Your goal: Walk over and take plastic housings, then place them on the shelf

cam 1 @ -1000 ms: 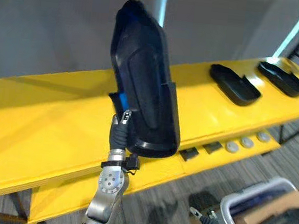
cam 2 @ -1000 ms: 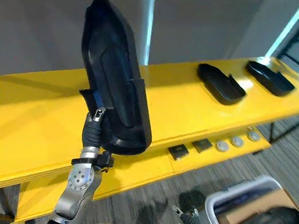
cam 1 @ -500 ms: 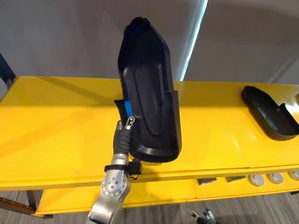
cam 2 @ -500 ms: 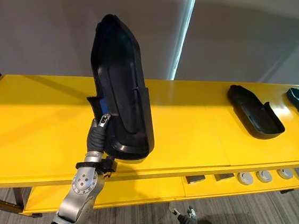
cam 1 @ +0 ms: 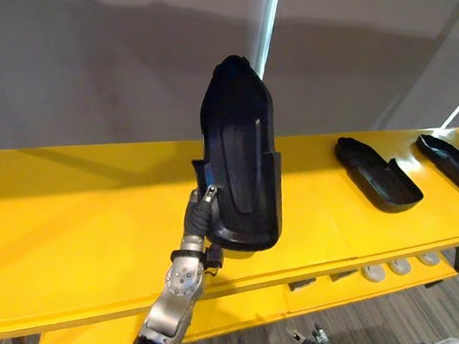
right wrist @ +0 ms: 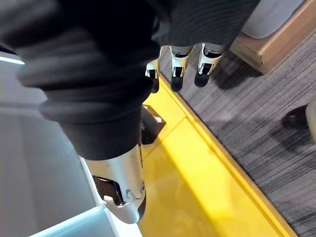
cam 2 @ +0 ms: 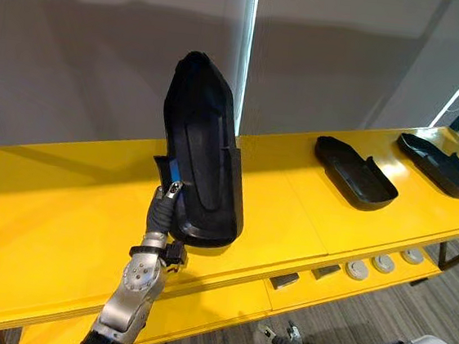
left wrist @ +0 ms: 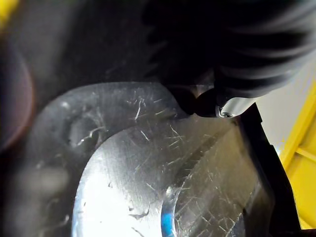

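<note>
Left hand (cam 1: pixel 198 216), fingers clamped on the lower rim, holds the plastic housing (cam 1: pixel 242 173) upright above the yellow shelf (cam 1: pixel 70 204); seemingly light, stiff and smooth, it is best gripped at that rim; right hand (cam 2: pixel 281 343) hangs slack-fingered.

Head pair down on shared shelf (cam 1: pixel 61 212), wrist views close, left perhaps touching housing (left wrist: pixel 138 168)

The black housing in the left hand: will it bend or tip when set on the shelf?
Probably stiff: the black housing stands upright from the left hand at its lower end without sagging. Likely light, being a hollow shell. Stood on end on the yellow shelf it may tip; two other housings lie flat there.
</note>
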Available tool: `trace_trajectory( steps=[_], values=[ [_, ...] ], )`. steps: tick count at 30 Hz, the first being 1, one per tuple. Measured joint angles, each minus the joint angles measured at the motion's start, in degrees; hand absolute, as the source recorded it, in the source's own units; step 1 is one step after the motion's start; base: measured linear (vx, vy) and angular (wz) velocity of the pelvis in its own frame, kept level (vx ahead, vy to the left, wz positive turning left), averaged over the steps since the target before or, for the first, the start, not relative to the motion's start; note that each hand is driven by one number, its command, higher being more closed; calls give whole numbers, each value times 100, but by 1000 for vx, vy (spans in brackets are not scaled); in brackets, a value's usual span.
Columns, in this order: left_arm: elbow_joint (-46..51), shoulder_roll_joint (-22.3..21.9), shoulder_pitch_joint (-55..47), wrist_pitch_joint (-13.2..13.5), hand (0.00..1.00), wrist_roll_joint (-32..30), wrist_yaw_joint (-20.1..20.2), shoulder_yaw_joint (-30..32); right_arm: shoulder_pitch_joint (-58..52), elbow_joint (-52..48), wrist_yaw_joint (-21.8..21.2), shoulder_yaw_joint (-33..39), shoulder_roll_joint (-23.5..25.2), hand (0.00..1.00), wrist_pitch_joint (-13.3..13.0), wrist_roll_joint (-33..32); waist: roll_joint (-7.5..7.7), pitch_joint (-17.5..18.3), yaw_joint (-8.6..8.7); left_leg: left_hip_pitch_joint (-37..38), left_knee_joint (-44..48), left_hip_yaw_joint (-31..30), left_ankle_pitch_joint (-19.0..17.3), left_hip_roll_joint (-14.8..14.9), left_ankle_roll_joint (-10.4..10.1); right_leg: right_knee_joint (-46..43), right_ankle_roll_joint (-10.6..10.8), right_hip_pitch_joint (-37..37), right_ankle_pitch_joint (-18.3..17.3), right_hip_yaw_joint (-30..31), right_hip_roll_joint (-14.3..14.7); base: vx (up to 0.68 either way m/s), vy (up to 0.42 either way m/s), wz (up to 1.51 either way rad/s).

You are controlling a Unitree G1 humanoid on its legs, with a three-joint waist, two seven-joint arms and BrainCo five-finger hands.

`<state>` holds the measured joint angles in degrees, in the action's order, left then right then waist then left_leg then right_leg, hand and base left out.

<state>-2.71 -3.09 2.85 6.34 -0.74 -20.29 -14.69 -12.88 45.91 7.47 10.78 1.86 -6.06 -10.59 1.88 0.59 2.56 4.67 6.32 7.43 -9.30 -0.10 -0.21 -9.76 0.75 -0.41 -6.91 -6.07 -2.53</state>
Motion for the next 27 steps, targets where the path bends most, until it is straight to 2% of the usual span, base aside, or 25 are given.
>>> trace_trajectory(
  steps=[6,9,11,20,27],
  values=[
    [-700,-49,817,-220,100,2,-375,276,-103,13,-5,5,-13,0,12,64,-9,-3,140,3,-152,-6,119,62,-63,1,-13,-96,11,-8,62,-64,-52,0],
    [-1038,-96,1095,-263,100,9,-466,507,-60,14,-7,13,-9,0,16,113,-11,4,197,26,-290,5,228,126,-106,226,-82,-54,192,-1,157,-10,-54,-7],
    [-1453,-131,1391,-363,100,40,-504,686,73,14,-8,34,-7,0,23,119,-4,-34,297,12,-470,-6,385,153,-128,466,-113,5,361,-21,212,19,-42,1],
    [-2340,-109,1885,-649,100,279,-616,1327,307,10,-25,45,-7,0,35,121,21,-229,328,-30,-683,-33,613,215,-209,1027,-210,116,781,-3,331,-42,-20,-1],
    [-2770,47,2157,-829,100,227,-596,1556,306,4,-30,95,-12,0,42,123,42,-361,351,-50,-839,-64,699,228,-273,1207,-228,110,912,-7,365,-30,-8,0]
  ],
)
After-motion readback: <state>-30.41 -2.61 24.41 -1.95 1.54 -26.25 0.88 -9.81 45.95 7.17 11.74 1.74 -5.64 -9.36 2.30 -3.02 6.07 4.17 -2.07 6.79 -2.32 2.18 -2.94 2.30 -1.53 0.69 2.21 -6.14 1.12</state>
